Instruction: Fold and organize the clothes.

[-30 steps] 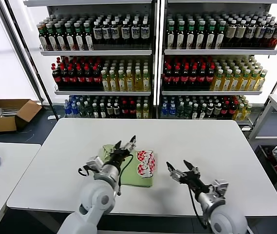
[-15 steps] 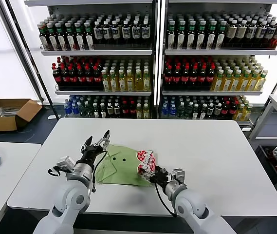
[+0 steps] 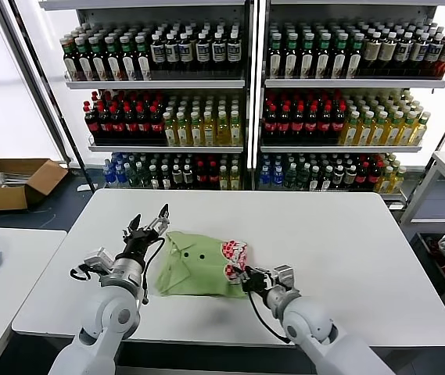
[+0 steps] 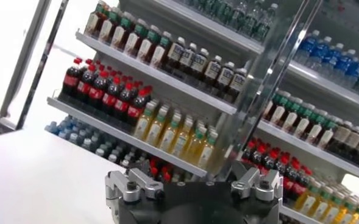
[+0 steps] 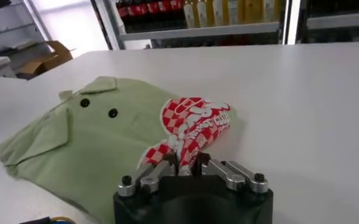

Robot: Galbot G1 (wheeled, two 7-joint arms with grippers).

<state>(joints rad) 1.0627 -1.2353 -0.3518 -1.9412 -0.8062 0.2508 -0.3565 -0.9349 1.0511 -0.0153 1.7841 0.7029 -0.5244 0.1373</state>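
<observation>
Head view: one green shirt (image 3: 195, 266) lies folded on the white tabletop (image 3: 324, 226), its red-and-white patch (image 3: 234, 260) at 3 o'clock. The left pincer (image 3: 148, 221) is raised at the shirt's 10 o'clock, spread wide. The right pincer (image 3: 242, 278) pinches the patch edge.

Left wrist view: bottle shelves (image 4: 167, 73); labels unreadable.

Right wrist view: two dark buttons (image 5: 99, 108); the patch lettering is unreadable.
</observation>
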